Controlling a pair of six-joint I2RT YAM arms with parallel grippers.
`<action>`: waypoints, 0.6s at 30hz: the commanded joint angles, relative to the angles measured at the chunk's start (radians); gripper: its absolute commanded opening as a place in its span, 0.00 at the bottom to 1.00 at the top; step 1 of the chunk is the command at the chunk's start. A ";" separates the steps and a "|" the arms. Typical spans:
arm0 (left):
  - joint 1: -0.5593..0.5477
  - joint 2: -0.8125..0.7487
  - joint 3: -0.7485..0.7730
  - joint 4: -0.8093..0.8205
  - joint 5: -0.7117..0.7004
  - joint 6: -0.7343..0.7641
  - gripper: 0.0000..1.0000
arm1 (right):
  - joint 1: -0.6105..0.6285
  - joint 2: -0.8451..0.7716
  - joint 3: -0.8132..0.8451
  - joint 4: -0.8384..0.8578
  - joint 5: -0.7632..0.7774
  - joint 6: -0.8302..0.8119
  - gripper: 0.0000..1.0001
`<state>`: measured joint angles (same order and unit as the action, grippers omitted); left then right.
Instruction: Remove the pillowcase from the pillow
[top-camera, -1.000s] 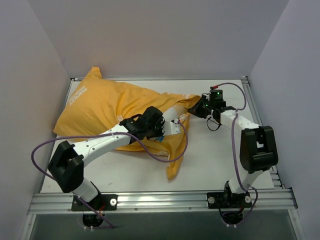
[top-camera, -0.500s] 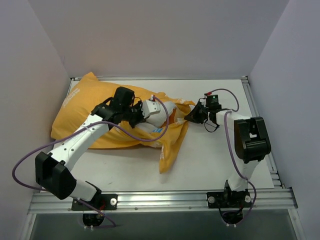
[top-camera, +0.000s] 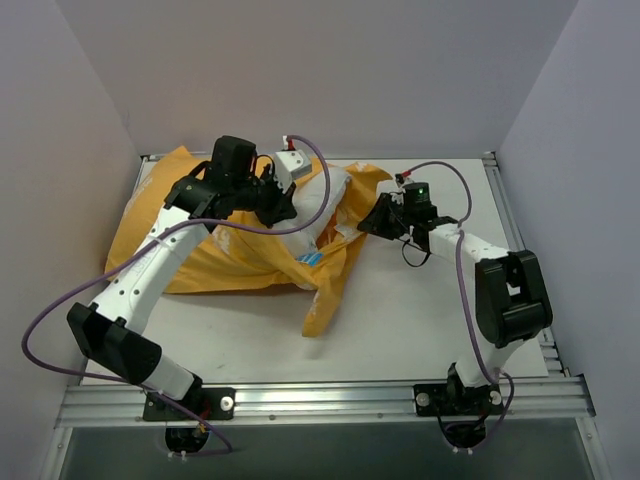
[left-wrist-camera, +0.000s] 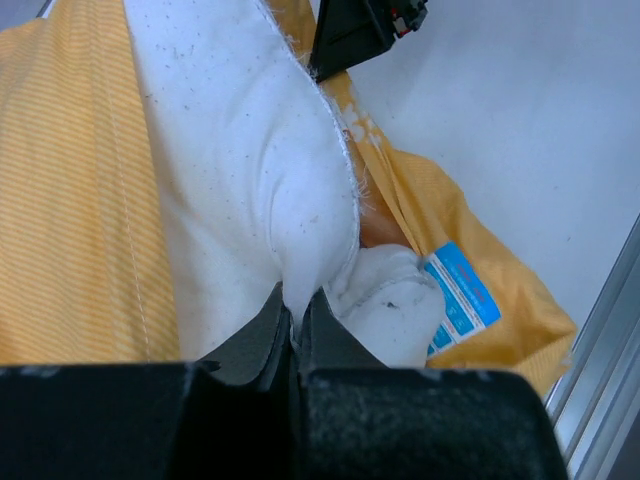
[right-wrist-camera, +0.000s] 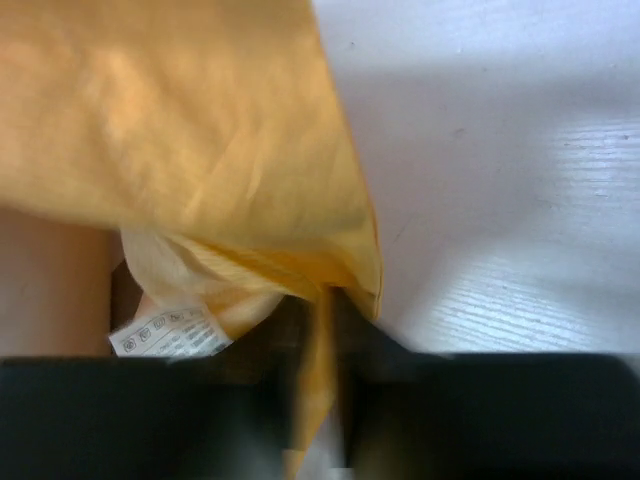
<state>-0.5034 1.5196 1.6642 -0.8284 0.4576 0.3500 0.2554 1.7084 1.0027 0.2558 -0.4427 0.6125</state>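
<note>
Left gripper tight on pillow near illegible blue tag; right gripper opening on pillowcase.

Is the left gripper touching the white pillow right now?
Touching. The left wrist view shows the left gripper pinched shut on a fold of the pillow.

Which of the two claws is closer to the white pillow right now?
Left. The left gripper is pinching the pillow itself; the right gripper is opening on the orange cover's edge, just beside the pillow.
</note>
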 joint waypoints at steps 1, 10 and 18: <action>0.008 -0.013 0.092 0.058 -0.012 -0.132 0.02 | -0.016 -0.085 0.043 -0.061 0.079 -0.109 0.34; -0.024 0.163 0.189 0.141 -0.155 -0.184 0.02 | 0.149 -0.432 0.119 -0.289 0.208 -0.263 0.78; -0.041 0.231 0.315 0.135 -0.183 -0.210 0.02 | 0.447 -0.489 -0.036 -0.098 0.261 -0.163 0.83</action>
<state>-0.5419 1.7824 1.8759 -0.7860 0.2897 0.1711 0.6559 1.1961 1.0164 0.1204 -0.2665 0.4217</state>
